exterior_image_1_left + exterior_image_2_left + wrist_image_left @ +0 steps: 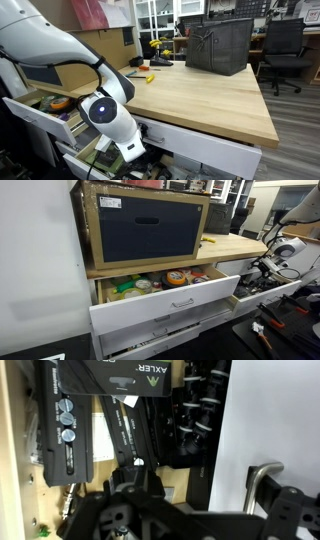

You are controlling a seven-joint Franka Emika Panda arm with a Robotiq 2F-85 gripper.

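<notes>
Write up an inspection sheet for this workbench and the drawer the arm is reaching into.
Surface: light wooden benchtop.
Job's things: open white drawer holding black AXLER tool packs, and its metal handle, below the gripper.
Clutter: dark grey fabric bin and small yellow tool on the benchtop; tape rolls in another open drawer.
Gripper: black gripper hangs over the packs; jaws fully open.
Cables: black cable along the arm at the wrist.
Surroundings: black office chair behind the bench.
</notes>
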